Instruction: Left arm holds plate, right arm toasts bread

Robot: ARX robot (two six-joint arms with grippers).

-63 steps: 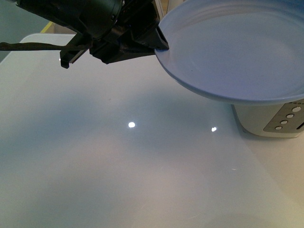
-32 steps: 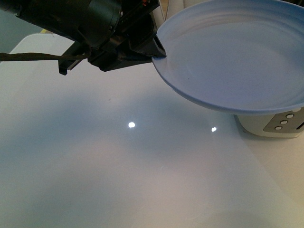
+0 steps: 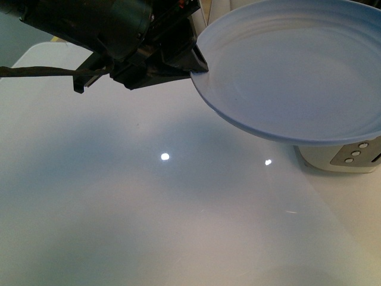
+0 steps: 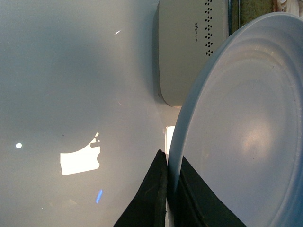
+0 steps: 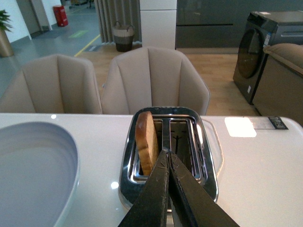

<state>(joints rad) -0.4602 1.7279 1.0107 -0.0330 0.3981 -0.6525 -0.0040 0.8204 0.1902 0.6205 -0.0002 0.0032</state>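
In the front view the plate [image 3: 286,77] fills the upper right and runs off the right edge; its far rim is seen along the top of the picture. It hides nearly all of the toaster [image 3: 336,159] below it; only a lower corner with a few buttons shows. The left arm [image 3: 89,21] is cut off at the top left. The right arm does not show in this view.

The left gripper [image 3: 199,59] is clamped on the plate's near rim, one finger above and one below. The left wrist view shows this plainly: the rim passes between the two dark fingers [image 4: 154,189]. The plate hangs in the air, tilted, clear of the table [image 3: 149,226].

The bread [image 5: 147,142] stands upright in the toaster slot nearer the plate, its rounded top sticking out. Its lower part is hidden in the slot. The other slot looks dark inside, and little can be made out there.

The right gripper [image 5: 166,156] hovers above the toaster's near side, over the divider between the slots. Its fingers are pressed together with nothing between them.

In the right wrist view the plate's edge sits near the toaster but apart from it. Bare table lies on the toaster's other side. Beyond the table's far edge stand two chairs [image 5: 156,80].
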